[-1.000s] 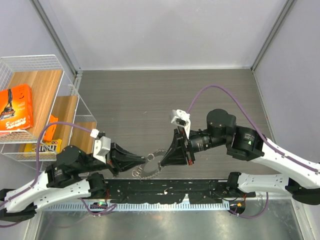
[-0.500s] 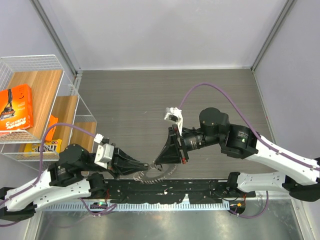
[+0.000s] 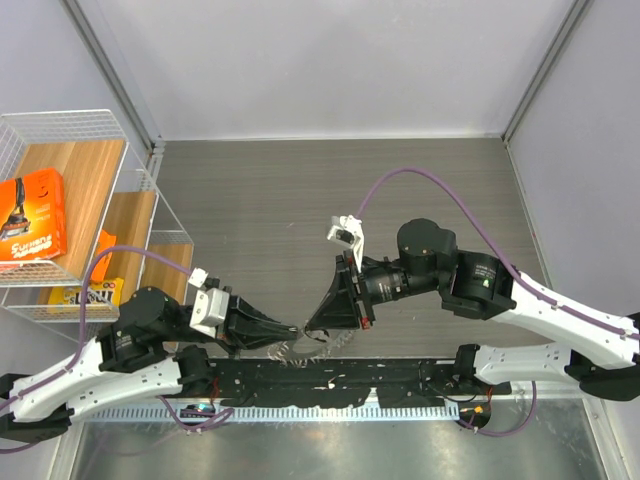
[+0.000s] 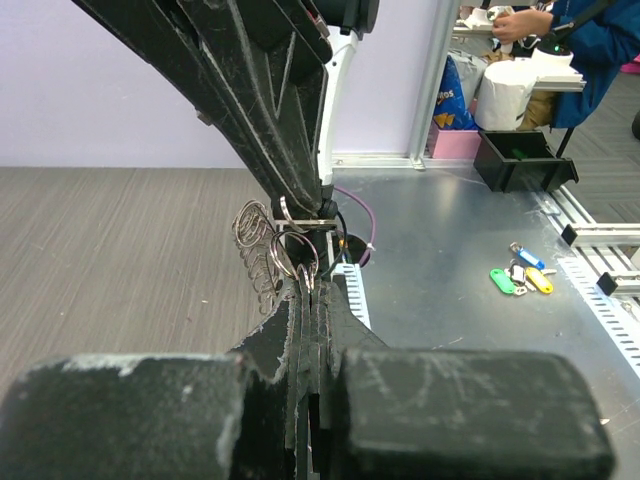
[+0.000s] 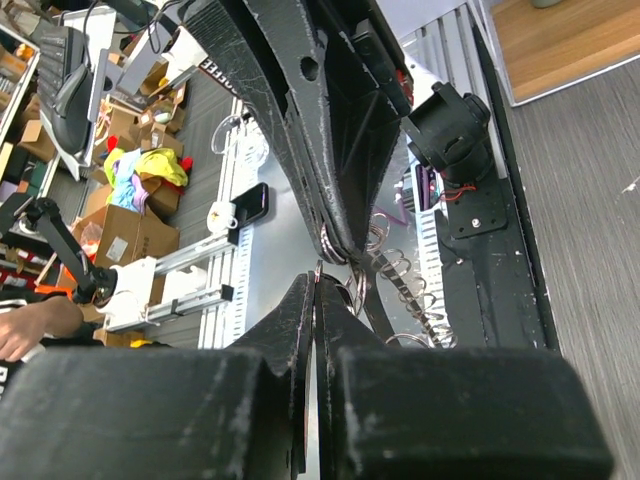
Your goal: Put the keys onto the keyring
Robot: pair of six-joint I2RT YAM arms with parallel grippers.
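Observation:
The keyring and keys show as one bunch of thin silvery loops [image 3: 298,346] hanging between my two gripper tips near the table's front edge. My left gripper [image 3: 295,329] is shut on a ring of the bunch [image 4: 305,272]; the other loops [image 4: 258,250] fan out to its left. My right gripper [image 3: 313,326] meets it tip to tip and is shut on a thin silvery piece [image 5: 320,268]; I cannot tell whether that is a key or a ring. More loops [image 5: 415,295] trail to the right. A dark key-like piece hangs at my right gripper's tip.
A wire basket [image 3: 140,180] at the left holds wooden boards and an orange box [image 3: 32,215]. A black rail [image 3: 330,378] runs along the near edge under the tips. Coloured key tags [image 4: 520,275] lie on the metal bench beyond.
My right gripper has moved slightly left to meet the left gripper's tip. The left gripper and the bunch have shifted slightly towards the near edge.

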